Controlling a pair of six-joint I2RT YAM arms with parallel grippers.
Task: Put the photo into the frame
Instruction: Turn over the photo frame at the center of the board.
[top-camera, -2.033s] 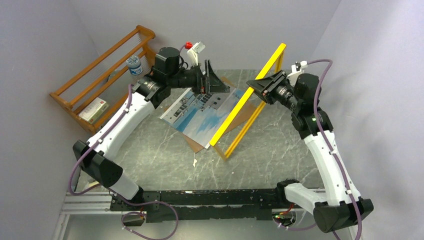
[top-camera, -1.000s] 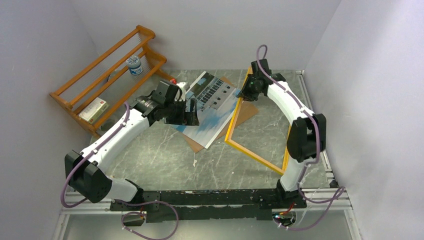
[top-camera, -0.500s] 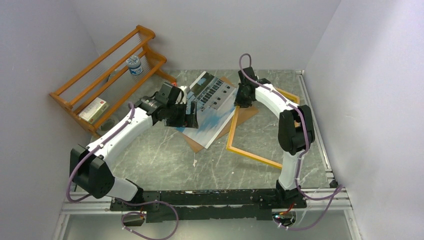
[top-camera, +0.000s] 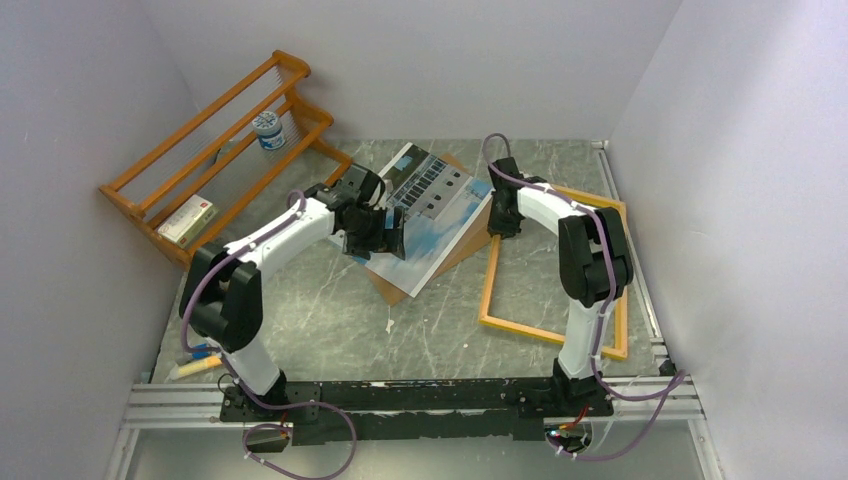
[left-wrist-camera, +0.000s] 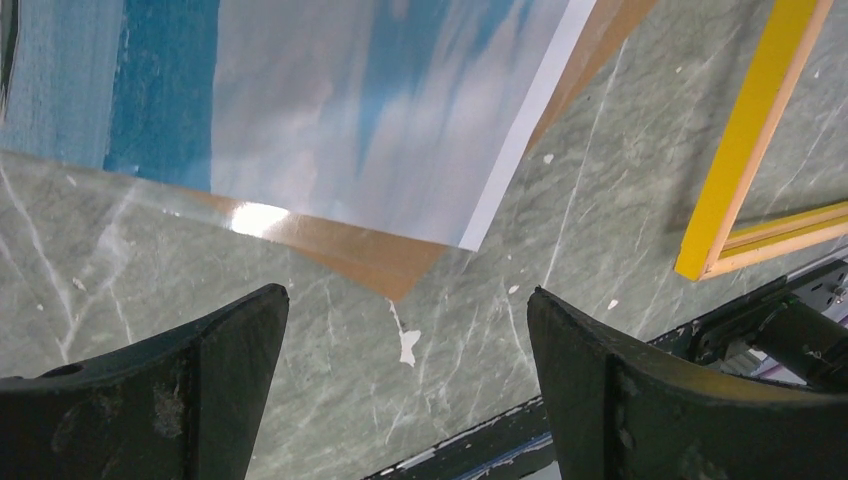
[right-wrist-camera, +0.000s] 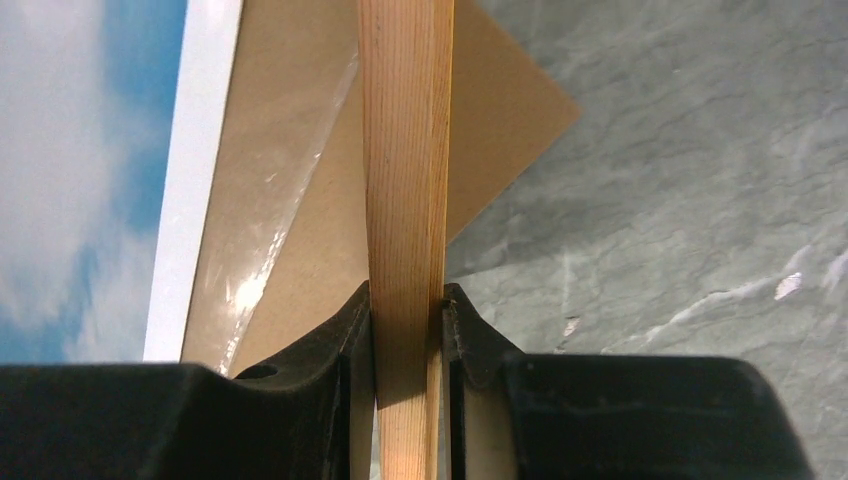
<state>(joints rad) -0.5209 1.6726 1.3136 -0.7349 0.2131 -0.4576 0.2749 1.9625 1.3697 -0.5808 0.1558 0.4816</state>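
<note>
On the right half of the table (top-camera: 330, 320), the frame (top-camera: 545, 333) lies flat or nearly so, its wood-orange side up. Our right gripper (top-camera: 503, 222) is clamped on its left bar, near the middle. From the right wrist we see both fingers pressed against the sides of that wooden bar (right-wrist-camera: 405, 150), which passes over the right corner of the panel (right-wrist-camera: 300, 200). We cannot tell whether the bar touches it.

Left of the frame, the photo (top-camera: 440, 215) lies picture side up on the brown panel (top-camera: 395, 285), set at an angle, with the panel's near corner showing from under it. The photo is outside the frame, just beside its left bar.

Our left gripper (top-camera: 378, 238) hangs over the photo's left near part, jaws spread wide and holding nothing. Its wrist view shows the photo's near corner (left-wrist-camera: 330, 110), the panel's tip (left-wrist-camera: 370, 262) and, to the right, a yellow edge of the frame (left-wrist-camera: 750, 130).

At the far left, a slatted rack (top-camera: 215, 140) leans against the wall.
</note>
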